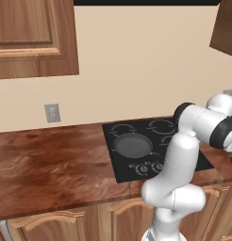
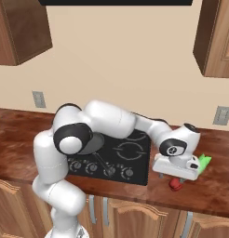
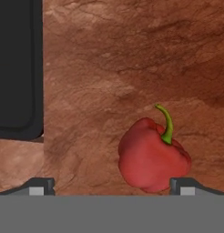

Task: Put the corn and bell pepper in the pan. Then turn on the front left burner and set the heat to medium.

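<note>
corn (image 2: 204,161): mostly hidden behind hand, right base view | bell pepper (image 2: 175,184): partly covered there, cut by right edge in left base view | pan (image 2: 91,145): largely behind arm, handle visible

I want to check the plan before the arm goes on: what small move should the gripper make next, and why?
Probably shift sideways to centre on the bell pepper, then descend. In the hand view the gripper is open, and the pepper lies on the wooden counter close to one fingertip, not midway between them. The pan on the cooktop is still empty.
</note>
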Motion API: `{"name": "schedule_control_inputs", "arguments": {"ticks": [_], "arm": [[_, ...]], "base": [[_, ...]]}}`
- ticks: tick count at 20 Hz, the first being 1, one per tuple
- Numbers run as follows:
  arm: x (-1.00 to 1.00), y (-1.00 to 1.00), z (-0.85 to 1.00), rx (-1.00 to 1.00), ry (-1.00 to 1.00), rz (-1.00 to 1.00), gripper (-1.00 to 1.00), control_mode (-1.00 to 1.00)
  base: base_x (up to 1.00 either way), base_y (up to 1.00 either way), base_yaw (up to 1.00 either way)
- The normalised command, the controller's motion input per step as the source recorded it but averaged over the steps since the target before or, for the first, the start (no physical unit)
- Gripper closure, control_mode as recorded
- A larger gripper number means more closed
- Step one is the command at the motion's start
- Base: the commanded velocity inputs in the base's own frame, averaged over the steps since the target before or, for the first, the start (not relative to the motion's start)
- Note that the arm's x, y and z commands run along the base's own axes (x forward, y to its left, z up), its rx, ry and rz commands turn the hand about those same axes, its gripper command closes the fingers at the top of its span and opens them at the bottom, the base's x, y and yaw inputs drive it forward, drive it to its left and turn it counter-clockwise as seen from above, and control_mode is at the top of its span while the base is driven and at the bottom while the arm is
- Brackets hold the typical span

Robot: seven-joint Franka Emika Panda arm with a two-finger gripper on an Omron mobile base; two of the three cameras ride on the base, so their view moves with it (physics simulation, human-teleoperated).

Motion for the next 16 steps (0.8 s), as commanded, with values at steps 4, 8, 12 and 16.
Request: {"name": "schedule_control_inputs", "arguments": {"ticks": [4,8,12,16], "arm": [[0.06,-0.05,-0.1,0.0,-0.02,0.0,-1.0,-1.0],[0.0,-0.02,-0.06,0.0,-0.02,0.0,-1.0,-1.0],[0.0,-0.17,0.0,0.0,-0.05,0.0,-1.0,-1.0],[0.0,-0.11,0.0,0.0,-0.05,0.0,-1.0,-1.0]], "base": [[0.0,0.0,0.0],[0.0,0.0,0.0],[0.0,0.0,0.0],[0.0,0.0,0.0]]}}
